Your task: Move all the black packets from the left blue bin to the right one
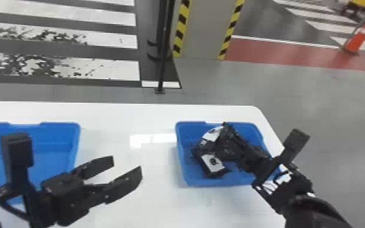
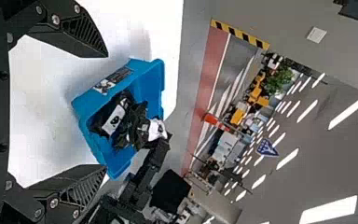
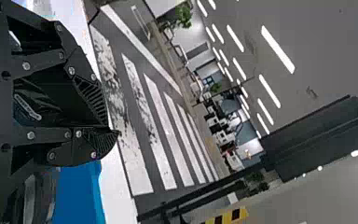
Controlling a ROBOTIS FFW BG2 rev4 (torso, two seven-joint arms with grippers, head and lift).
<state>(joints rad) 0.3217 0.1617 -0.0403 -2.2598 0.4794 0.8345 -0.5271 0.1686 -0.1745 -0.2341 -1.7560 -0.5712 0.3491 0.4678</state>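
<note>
Here are the black packets (image 1: pixel 212 163), white labels showing, bunched inside the right blue bin (image 1: pixel 181 154), right of centre in the head view. My right gripper (image 1: pixel 229 136) is in among them, fingers slightly apart at the tips; whether they pinch a packet, I can't tell. Lower left, my left gripper (image 1: pixel 126 163) is spread wide, beside the left blue bin (image 1: pixel 76 136). White table (image 1: pixel 151 197) underneath, orange cone (image 1: pixel 357 42) upper right.

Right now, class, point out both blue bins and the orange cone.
Left blue bin (image 1: pixel 77 141), head view: right-hand rim.
Right blue bin (image 1: pixel 210 182), head view: near rim.
Orange cone (image 1: pixel 354 44), head view: lower body.
</note>
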